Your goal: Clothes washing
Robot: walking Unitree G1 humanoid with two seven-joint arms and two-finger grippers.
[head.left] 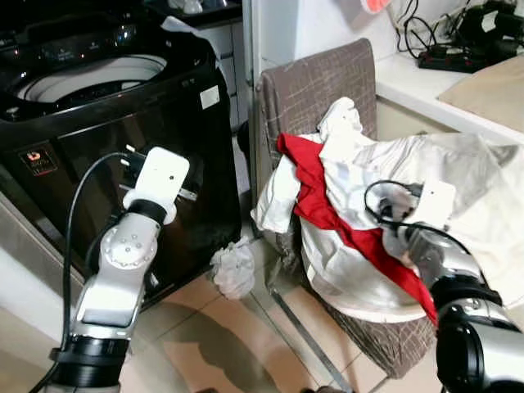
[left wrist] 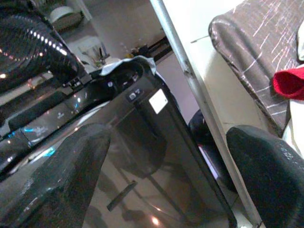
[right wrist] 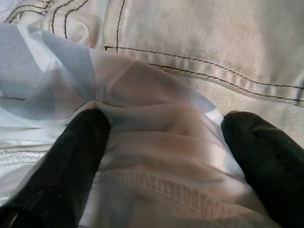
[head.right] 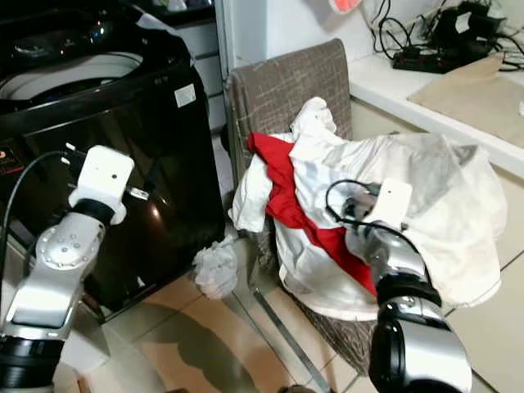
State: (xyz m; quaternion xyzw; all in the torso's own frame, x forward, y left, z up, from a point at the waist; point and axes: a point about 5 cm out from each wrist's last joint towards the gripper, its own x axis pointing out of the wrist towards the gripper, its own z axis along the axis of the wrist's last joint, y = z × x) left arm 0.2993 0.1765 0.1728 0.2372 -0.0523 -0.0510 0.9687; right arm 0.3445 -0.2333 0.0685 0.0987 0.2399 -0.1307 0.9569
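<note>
Laundry (head.left: 385, 221) is heaped on a brown patterned chair (head.left: 319, 82): pale garments with a red garment (head.left: 327, 209) running diagonally through the pile. The chair seat is hidden under the heap; only the backrest and part of the lower front show. The right gripper (right wrist: 161, 142) is pressed into the heap, its two black fingers (right wrist: 76, 156) spread apart with a fold of thin white fabric (right wrist: 156, 123) lying between them, not yet pinched. Behind this fold, a cream garment with dark stitched seams (right wrist: 213, 52) is visible. From the head cameras the right fingers are concealed by the wrist and its cable.

The left gripper (left wrist: 161, 171) is raised in front of the black top-loading washing machine (head.left: 106, 123), fingers apart and holding nothing. The machine's lid is open, exposing the white drum rim (head.left: 90, 78). The upper left of the machine is cut off by the frame edge. A white sticker (head.left: 210, 97) and a red-and-white badge (head.left: 37, 158) sit on the front panel; their writing is too small to read, as are the control panel markings (left wrist: 42, 128).

A crumpled white cloth (head.left: 235, 268) lies on the tiled floor (head.left: 221, 344) between machine and chair
</note>
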